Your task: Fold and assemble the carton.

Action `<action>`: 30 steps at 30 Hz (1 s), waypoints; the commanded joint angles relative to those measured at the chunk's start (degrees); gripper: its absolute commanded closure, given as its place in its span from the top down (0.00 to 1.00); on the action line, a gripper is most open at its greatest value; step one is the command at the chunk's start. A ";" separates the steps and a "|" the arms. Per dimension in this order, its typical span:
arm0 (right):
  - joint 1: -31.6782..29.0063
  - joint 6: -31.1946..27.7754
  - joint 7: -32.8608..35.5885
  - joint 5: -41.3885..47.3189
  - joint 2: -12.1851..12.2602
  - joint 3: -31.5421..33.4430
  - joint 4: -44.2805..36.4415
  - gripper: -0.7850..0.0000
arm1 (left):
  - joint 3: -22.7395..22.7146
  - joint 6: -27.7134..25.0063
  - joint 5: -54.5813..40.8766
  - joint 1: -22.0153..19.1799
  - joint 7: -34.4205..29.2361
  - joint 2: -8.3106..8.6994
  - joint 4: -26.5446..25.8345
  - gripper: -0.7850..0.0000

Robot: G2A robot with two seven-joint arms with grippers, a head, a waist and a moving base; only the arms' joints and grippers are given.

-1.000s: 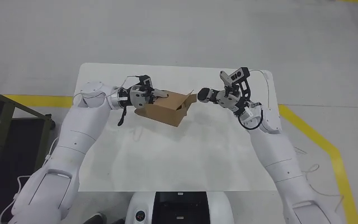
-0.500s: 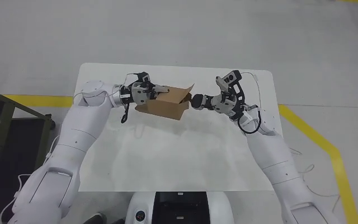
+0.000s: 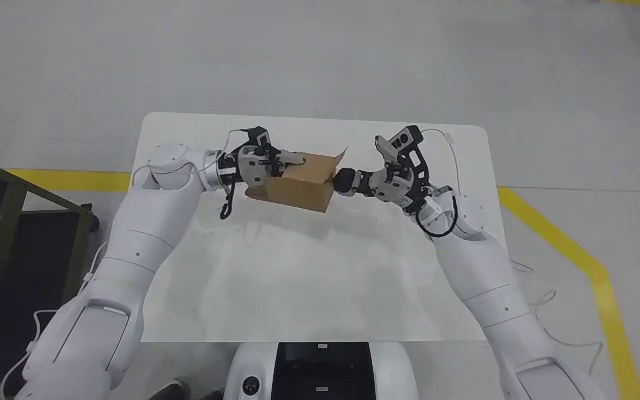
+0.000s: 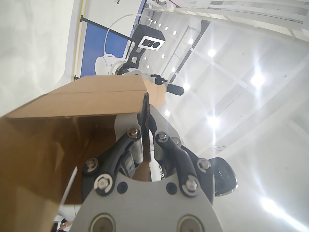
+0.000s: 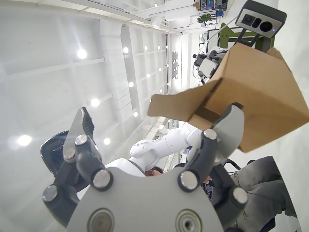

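A brown carton is held above the white table, between the two arms. My left gripper is at the carton's left end, shut on a cardboard wall; in the left wrist view its fingers pinch the edge of the carton. My right gripper is at the carton's right end and stands open. In the right wrist view one fingertip rests against the end of the carton, while a loose flap sticks out between the open fingers of my right gripper.
The table's bare white top spreads below and in front of the carton. A yellow floor line runs beside the table, and a dark rack stands at the left edge.
My right gripper has moved left, up to the carton's right end. The left gripper has moved the carton a little, shifting it away from the front edge.
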 commanded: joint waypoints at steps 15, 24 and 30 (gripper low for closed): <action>-0.16 0.02 -1.28 -1.07 -0.41 -0.62 -1.01 1.00 | -0.24 -0.06 0.00 0.50 0.47 0.11 -0.97 0.00; -0.41 0.00 -1.52 -1.15 -0.58 -0.61 -0.91 1.00 | 0.01 -0.05 0.07 0.46 0.57 0.06 -1.24 0.00; -0.74 -0.26 -1.58 -1.41 -0.47 0.25 -0.77 1.00 | 0.11 -0.86 1.54 0.46 1.41 0.14 -1.02 0.00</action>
